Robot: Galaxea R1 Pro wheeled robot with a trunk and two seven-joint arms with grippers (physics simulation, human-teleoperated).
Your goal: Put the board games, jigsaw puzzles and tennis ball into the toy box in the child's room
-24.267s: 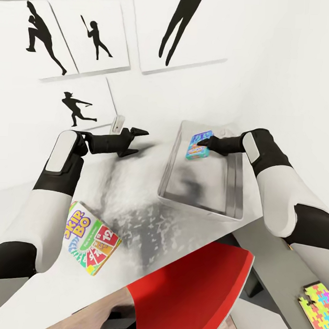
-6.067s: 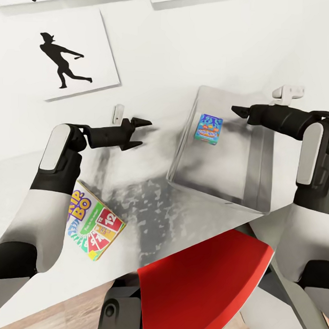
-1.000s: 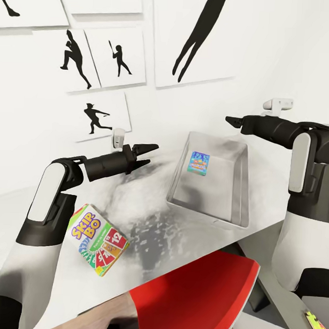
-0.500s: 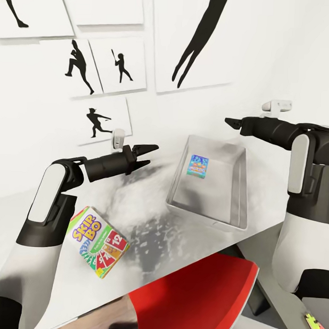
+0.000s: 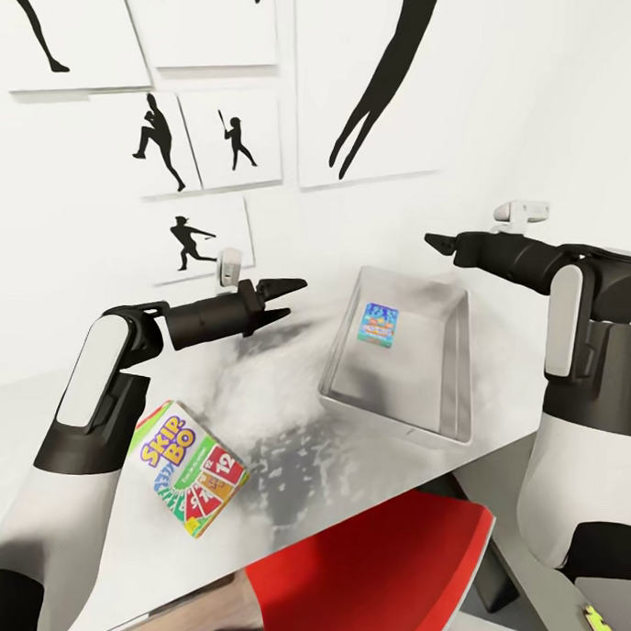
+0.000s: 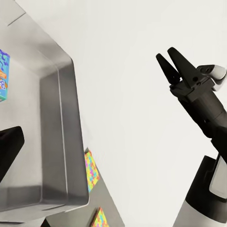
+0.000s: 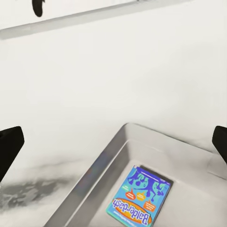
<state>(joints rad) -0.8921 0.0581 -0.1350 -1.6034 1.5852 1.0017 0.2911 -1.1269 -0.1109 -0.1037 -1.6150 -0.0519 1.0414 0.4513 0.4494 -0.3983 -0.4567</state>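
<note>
While the blue board game (image 5: 379, 325) lies flat inside the toy box (image 5: 445, 395) on the table (image 5: 284, 415), the SKIP-BO box (image 5: 191, 469) rests near the left arm; left gripper (image 5: 289, 300) and right gripper (image 5: 432, 242) hover spread, empty.

Blue board game (image 7: 140, 195) lying flat inside pale grey toy box (image 7: 97, 180), white wall behind, pincer fingertips (image 7: 9, 149) spread wide
</note>
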